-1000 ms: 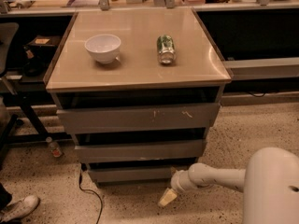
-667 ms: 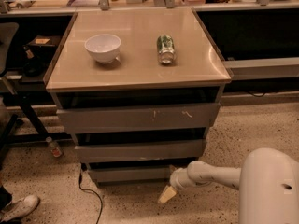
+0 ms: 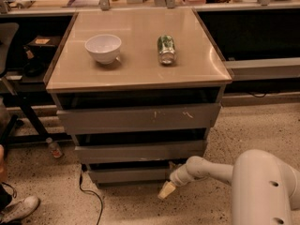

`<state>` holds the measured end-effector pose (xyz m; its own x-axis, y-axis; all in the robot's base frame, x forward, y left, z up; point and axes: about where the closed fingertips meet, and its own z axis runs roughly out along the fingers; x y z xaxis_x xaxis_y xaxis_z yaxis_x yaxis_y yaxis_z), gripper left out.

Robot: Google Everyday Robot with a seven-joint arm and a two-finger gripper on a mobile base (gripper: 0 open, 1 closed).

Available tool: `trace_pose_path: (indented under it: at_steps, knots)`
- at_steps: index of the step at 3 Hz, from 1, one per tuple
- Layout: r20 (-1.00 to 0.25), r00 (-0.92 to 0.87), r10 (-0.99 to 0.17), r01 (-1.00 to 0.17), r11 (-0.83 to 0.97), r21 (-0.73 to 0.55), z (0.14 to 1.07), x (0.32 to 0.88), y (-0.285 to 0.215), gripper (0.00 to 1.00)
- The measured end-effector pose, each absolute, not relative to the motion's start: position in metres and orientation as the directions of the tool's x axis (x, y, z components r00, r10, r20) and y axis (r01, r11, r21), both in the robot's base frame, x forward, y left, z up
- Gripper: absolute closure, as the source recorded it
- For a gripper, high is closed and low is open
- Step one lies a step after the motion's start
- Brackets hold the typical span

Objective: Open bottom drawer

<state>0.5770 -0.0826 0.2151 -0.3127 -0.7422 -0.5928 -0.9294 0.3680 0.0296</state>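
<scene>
A grey three-drawer cabinet stands in the middle of the camera view. Its bottom drawer (image 3: pixel 129 173) is the lowest grey front, just above the floor, and looks closed. My gripper (image 3: pixel 166 190) is at the end of the white arm (image 3: pixel 208 168) that reaches in from the lower right. It hangs near the floor, just below and in front of the right end of the bottom drawer front. Its tan tip points down and left.
A white bowl (image 3: pixel 103 47) and a green can lying on its side (image 3: pixel 166 49) rest on the cabinet top (image 3: pixel 136 71). A black cable (image 3: pixel 89 191) runs on the speckled floor at the left. A shoe (image 3: pixel 19 209) and a small bottle (image 3: pixel 54 147) are at the lower left.
The arm and gripper have shifted slightly left toward the bottom drawer. The drawers have not moved.
</scene>
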Motion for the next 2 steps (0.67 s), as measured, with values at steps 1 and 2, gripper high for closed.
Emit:
trace_pose_path:
  at_steps: [1, 2]
  knots:
    - [-0.592, -0.293, -0.751, -0.938, 0.346, 0.025, 0.2122, 0.5876, -0.0784, 0.00]
    - [-0.587, -0.282, -0.759, -0.945, 0.326, 0.033, 0.2059, 0.5923, -0.0736, 0.00]
